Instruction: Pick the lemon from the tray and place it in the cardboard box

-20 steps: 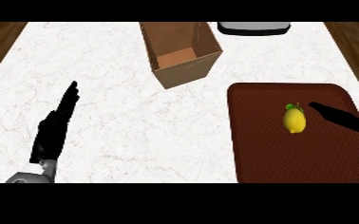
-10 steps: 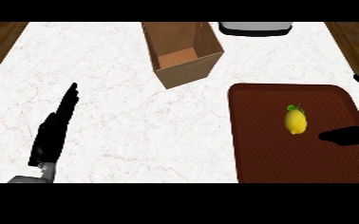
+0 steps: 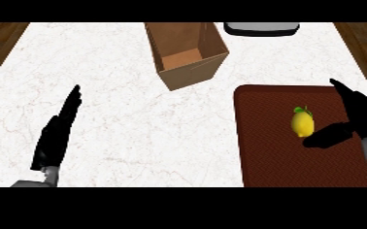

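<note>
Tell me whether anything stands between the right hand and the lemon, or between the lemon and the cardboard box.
Nothing visible does. The open right hand is right beside the lemon on the tray, nothing between them. Only bare counter lies between the tray and the cardboard box.

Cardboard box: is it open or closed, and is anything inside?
The cardboard box is open and seemingly empty: no lid covers it, and the visible floor inside is bare.
</note>
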`<action>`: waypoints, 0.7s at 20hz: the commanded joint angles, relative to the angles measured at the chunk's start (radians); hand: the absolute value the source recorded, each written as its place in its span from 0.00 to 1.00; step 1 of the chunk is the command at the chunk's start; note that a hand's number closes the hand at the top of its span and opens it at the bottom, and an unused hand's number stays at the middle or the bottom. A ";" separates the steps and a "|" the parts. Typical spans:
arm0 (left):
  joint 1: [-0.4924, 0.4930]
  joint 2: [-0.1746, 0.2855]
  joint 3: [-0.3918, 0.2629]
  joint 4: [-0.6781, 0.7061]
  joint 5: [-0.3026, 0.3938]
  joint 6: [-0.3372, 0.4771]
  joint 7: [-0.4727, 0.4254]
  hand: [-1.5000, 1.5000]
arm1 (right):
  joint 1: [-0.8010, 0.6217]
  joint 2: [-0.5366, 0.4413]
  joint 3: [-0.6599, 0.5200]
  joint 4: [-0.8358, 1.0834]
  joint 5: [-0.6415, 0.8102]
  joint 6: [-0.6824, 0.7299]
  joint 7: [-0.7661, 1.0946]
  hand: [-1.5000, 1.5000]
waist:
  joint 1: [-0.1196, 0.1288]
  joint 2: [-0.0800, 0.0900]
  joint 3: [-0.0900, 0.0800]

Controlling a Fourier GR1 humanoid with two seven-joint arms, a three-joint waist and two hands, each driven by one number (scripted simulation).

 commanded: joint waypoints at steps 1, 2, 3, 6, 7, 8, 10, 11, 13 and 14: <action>0.007 0.003 0.037 -0.052 -0.007 -0.026 0.053 0.50 | 0.007 0.086 0.006 -0.009 0.090 0.004 0.074 0.00 | -0.002 0.000 0.001; 0.030 -0.023 0.031 -0.001 -0.022 -0.020 -0.027 0.50 | -0.044 0.099 -0.011 0.124 0.099 0.018 -0.004 0.00 | 0.002 0.002 0.001; 0.041 -0.020 0.043 -0.007 -0.024 -0.039 -0.030 0.50 | -0.015 0.081 -0.033 0.033 0.099 0.063 0.055 0.00 | -0.002 0.001 0.001; 0.018 -0.038 0.039 -0.039 -0.029 -0.036 0.020 0.50 | -0.043 0.152 0.011 0.113 0.163 0.043 0.077 0.00 | 0.001 0.001 0.001; -0.004 -0.078 0.009 -0.009 -0.079 -0.001 0.030 0.50 | 0.023 0.121 -0.030 0.035 0.145 0.062 0.079 0.00 | -0.006 0.001 0.001; 0.016 -0.046 0.048 -0.024 -0.043 -0.043 0.023 0.50 | -0.026 0.088 -0.093 0.120 0.098 0.118 0.005 0.00 | -0.002 0.001 0.001; -0.061 -0.045 0.083 0.086 -0.057 -0.050 -0.027 0.50 | 0.046 0.165 -0.011 0.046 0.179 0.056 0.076 0.00 | -0.009 0.002 0.001; 0.009 -0.079 0.036 -0.010 -0.082 -0.038 0.014 0.50 | 0.071 0.176 -0.029 0.035 0.207 0.048 0.065 0.00 | -0.006 0.000 0.001; -0.002 -0.071 0.090 -0.007 -0.057 -0.074 0.007 0.50 | 0.035 0.186 -0.079 0.081 0.206 0.099 0.033 0.00 | -0.004 0.001 0.001; 0.025 -0.051 0.100 0.009 -0.043 -0.115 -0.036 0.50 | 0.015 0.225 -0.065 0.098 0.232 0.071 0.050 0.00 | -0.002 0.001 0.001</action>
